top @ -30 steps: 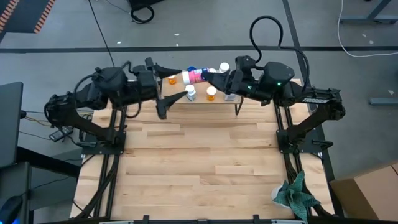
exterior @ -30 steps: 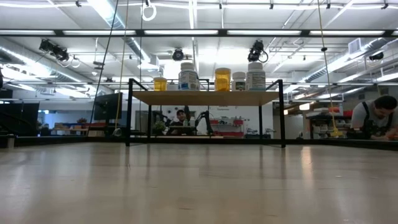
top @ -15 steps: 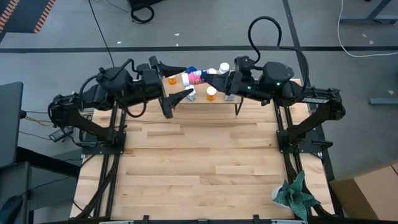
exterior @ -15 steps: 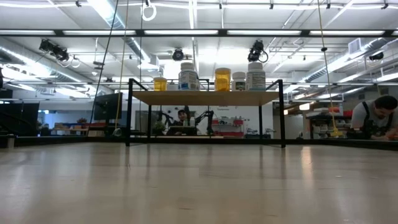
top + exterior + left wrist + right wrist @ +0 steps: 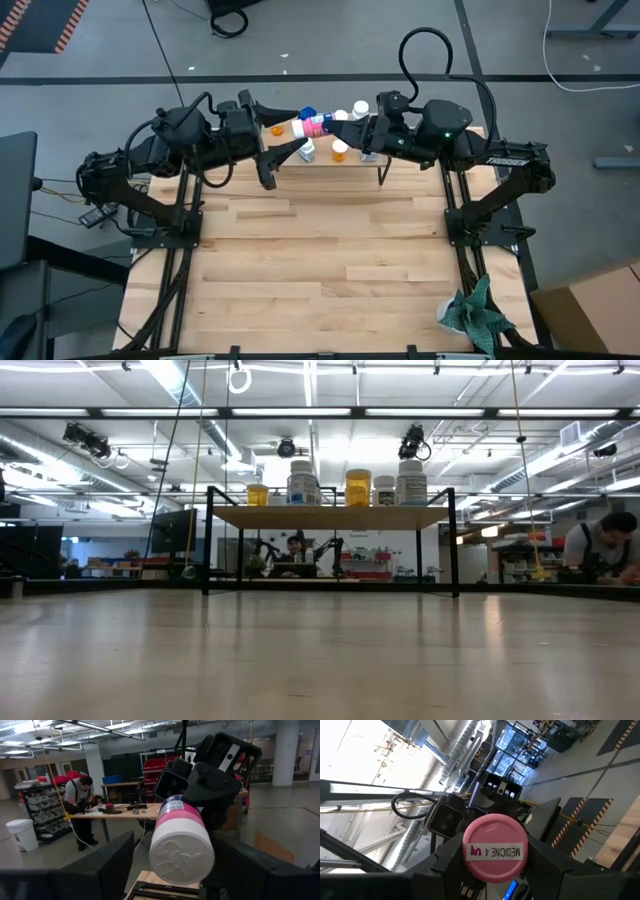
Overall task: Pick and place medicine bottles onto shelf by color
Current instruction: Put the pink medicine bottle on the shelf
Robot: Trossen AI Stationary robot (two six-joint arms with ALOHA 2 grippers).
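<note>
One pink bottle (image 5: pixel 313 122) with a white cap lies sideways in the air, clamped at its base end in the right pincer (image 5: pixel 335 121), above the shelf (image 5: pixel 330 516) at the far edge of the table (image 5: pixel 320 260). The left pincer (image 5: pixel 283 128) has its fingers spread wide apart to either side of the bottle's cap end, one finger on the far side and one nearer, neither touching as far as can be seen. This looks like a handover. To do it well, the left pincer should probably close squarely on the body just behind the cap, and the right should let go only once that hold is firm. Below the pincers, the shelf carries at least six upright bottles in front and back rows, orange (image 5: pixel 358 487) and white ones among them. The table's pale wood planks are bare nearby; beyond lies a workshop where a person (image 5: pixel 598 548) bends over a bench.
</note>
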